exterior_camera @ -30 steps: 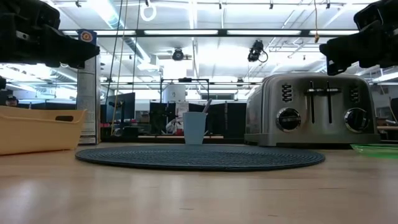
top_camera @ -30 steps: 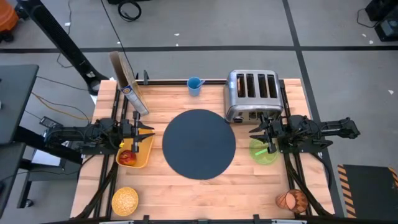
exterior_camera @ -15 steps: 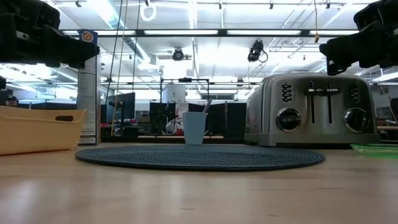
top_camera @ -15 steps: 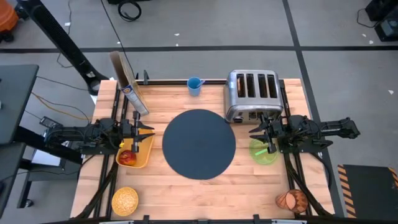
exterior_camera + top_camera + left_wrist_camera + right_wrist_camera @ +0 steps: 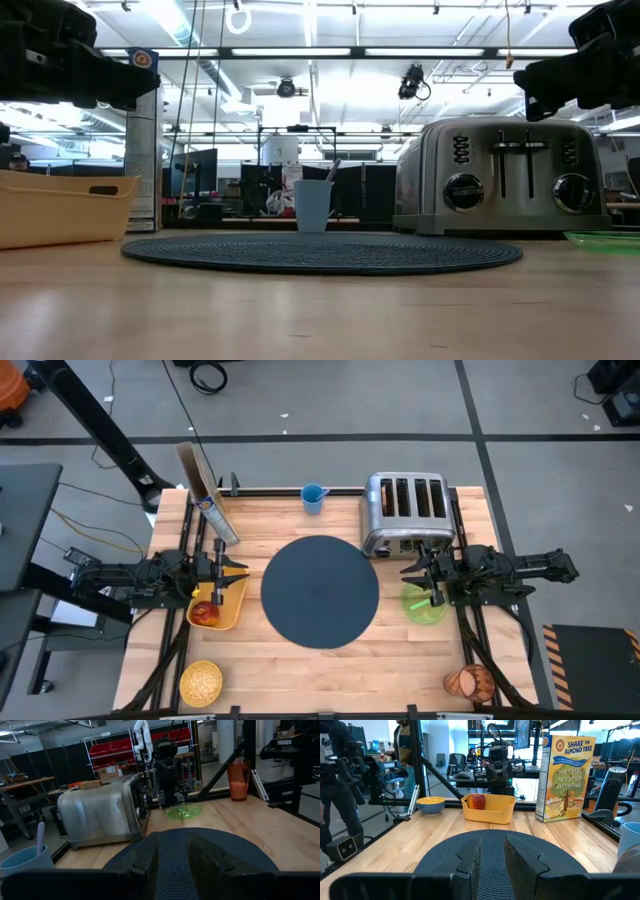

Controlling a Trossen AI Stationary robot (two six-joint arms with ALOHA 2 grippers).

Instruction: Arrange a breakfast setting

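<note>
Currently the large dark blue-grey round mat point(image 5: 320, 591) lies bare at table centre. Left of the mat, the left gripper point(image 5: 222, 572) hovers above a yellow bin point(image 5: 231, 610) holding the red apple point(image 5: 205, 611); fingers point(image 5: 147, 862) slightly parted, gripping nothing. Right of the mat, the right gripper point(image 5: 430, 575) hangs above the translucent green plate point(image 5: 420, 607), likewise narrowly spread, apparently empty. The chrome four-slot toaster point(image 5: 406, 510) stands behind the mat.

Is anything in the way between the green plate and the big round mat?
Nothing visible is. The green plate lies just right of the mat, with only bare wood between them. The right tool hovers above the plate; the toaster sits farther back.
</note>
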